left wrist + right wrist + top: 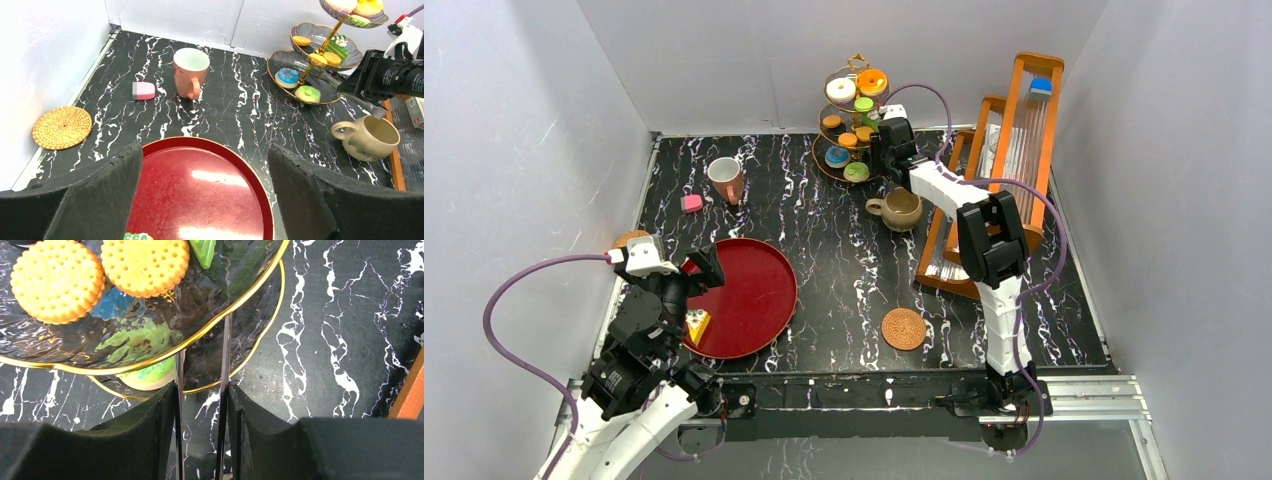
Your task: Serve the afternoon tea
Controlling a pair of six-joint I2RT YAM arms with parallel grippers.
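The gold three-tier stand [854, 120] at the back holds several donuts and cookies. My right gripper [201, 390] is part open, holding the silver tongs [225, 355], whose tips reach under the middle tier's rim [150, 360], beside a green donut [147, 375] on the bottom tier. Two cookies [57, 280] lie on the tier above. My left gripper [205, 160] hangs open over the red tray [200, 200], holding nothing. A pink mug [190, 72], a pink pastry [143, 90] and a woven coaster [62, 127] lie at the left; a beige mug [367, 137] stands near the stand.
A yellow cake slice [696, 325] rests on the red tray's near edge. A second coaster [903, 328] lies front centre. A wooden rack [1014, 150] fills the right side. White walls enclose the table on three sides.
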